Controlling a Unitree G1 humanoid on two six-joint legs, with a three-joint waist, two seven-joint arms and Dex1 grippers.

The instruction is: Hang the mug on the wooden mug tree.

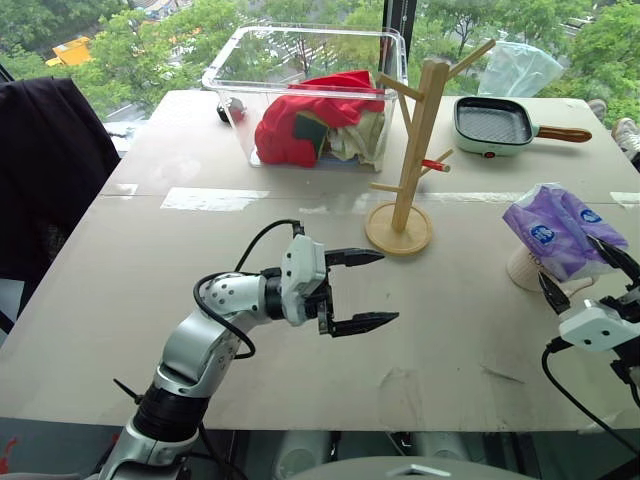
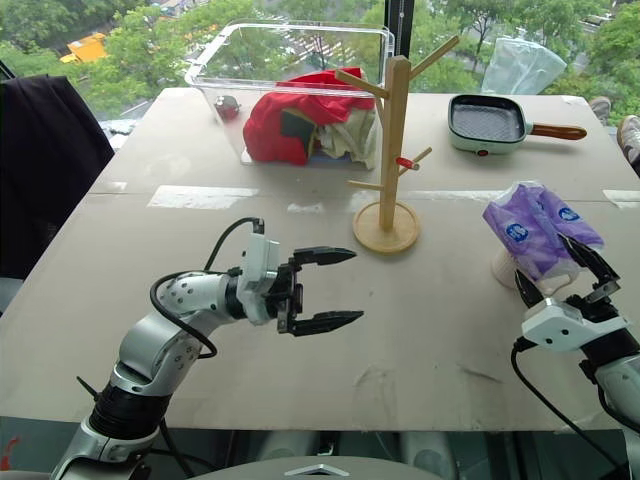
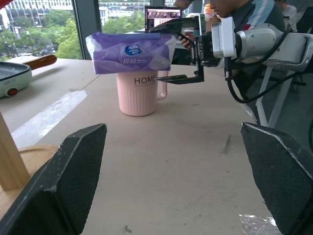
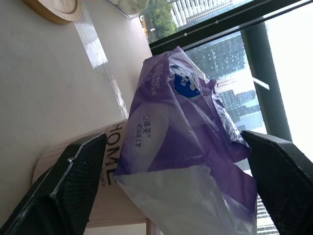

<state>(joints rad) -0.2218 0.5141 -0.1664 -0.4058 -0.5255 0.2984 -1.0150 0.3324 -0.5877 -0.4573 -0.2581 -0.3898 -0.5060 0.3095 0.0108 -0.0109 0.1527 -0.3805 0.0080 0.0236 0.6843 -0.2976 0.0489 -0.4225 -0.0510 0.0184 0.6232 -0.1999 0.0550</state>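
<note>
The mug (image 3: 138, 93), pink with "HOME" on its side, stands upright at the table's right side, its handle toward my right arm. A purple tissue pack (image 1: 560, 230) lies across its mouth. My right gripper (image 1: 566, 256) is open and close beside it, with one finger by the pack's top and the other near the mug's handle (image 3: 164, 85); nothing is gripped. The wooden mug tree (image 1: 415, 150) stands on its round base mid-table, one peg red-tipped. My left gripper (image 1: 388, 288) hangs open and empty above the table, in front of the tree, pointing toward the mug.
A clear plastic bin (image 1: 310, 60) holding red cloth sits behind the tree. At the back right lie a green grill pan (image 1: 495, 125) with a wooden handle and a plastic bag (image 1: 520, 65). Dark cloth (image 1: 50, 170) hangs at the left. A person (image 3: 244, 12) sits beyond my right arm.
</note>
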